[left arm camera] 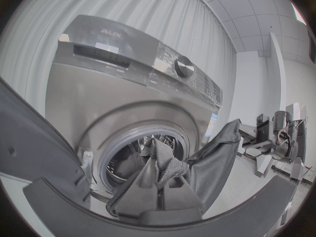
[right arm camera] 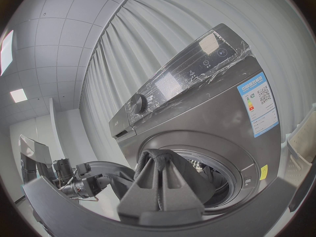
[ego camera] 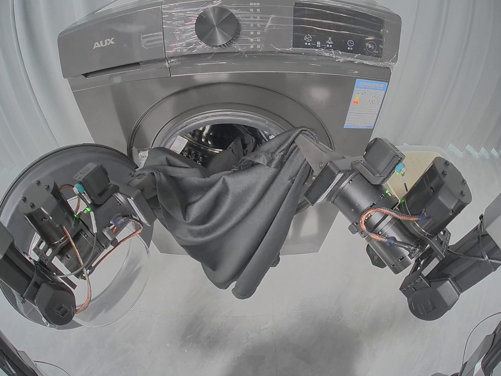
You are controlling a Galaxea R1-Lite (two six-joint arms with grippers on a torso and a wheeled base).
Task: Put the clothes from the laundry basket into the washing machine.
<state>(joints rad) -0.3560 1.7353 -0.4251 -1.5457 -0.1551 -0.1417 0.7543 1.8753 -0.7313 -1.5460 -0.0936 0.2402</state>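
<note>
Directly ahead: front-loading washing machine (ego camera: 229, 79), with door (ego camera: 57, 155) swung fully open to the left, leaving the drum mouth (ego camera: 214, 131) unobstructed for loading.

Across that mouth, slung between both arms: dark garment (ego camera: 229, 215). Upper edge across the middle of the opening; bulk sagging below it, outside the drum. Held at two opposite ends, presumably to keep the cloth spread and its top edge aligned with the opening. Further dark cloth inside the drum; not determinable whether part of this garment or a separate item.

To the right of the machine, behind the right arm: laundry basket (ego camera: 417, 165), contents hidden.

Near the door hinge: left pincer (ego camera: 142, 179), closed tight on the garment's left end. At the right rim of the mouth: right pincer (ego camera: 308, 150), likewise closed on the right end.

Recommended next: carry both ends into the drum before letting go; otherwise expect the hanging bulk to drag the cloth back out.
</note>
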